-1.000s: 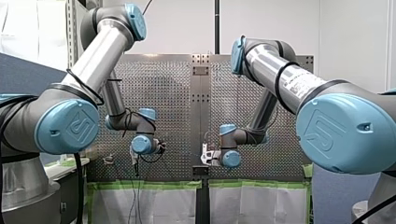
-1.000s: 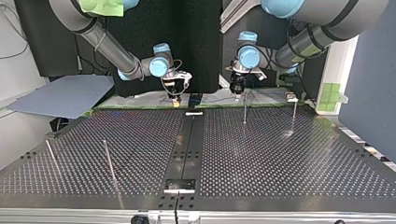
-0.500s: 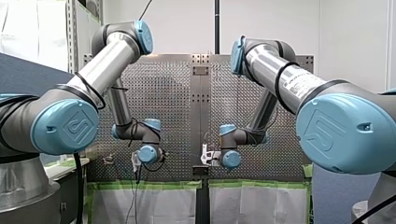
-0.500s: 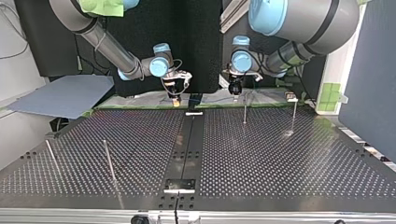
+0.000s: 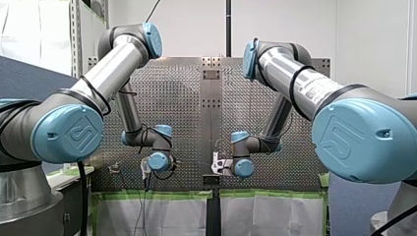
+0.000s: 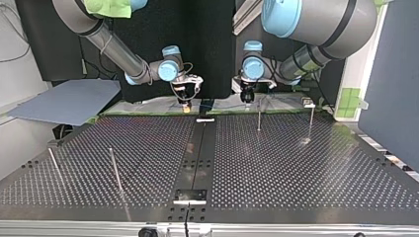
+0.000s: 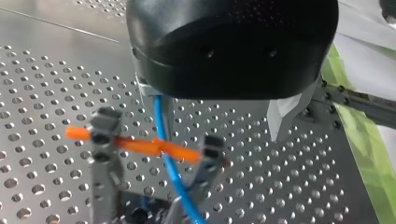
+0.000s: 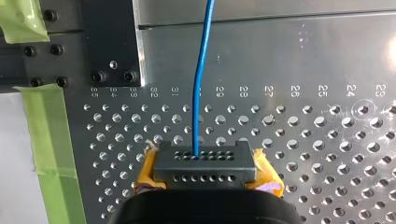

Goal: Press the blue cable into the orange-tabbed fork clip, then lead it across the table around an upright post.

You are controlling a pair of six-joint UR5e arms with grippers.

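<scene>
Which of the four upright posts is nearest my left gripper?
The post just right of the centre strip in the top view, beside my left gripper. The next post stands further right; two more stand at the left.

A white wall [image 5: 369, 44] stands beyond the perforated table [image 5: 172, 98]; what may be a blue-grey board [image 6: 69, 101] lies beside it.

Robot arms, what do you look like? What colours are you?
Both my left arm and my right arm are shiny silver tubes with round light-blue caps at the joints, each stamped with a logo. Thin black cables loop around them. My right arm wears a printed label. The body of my left tool is rounded and black; my right tool has yellow pads.
</scene>
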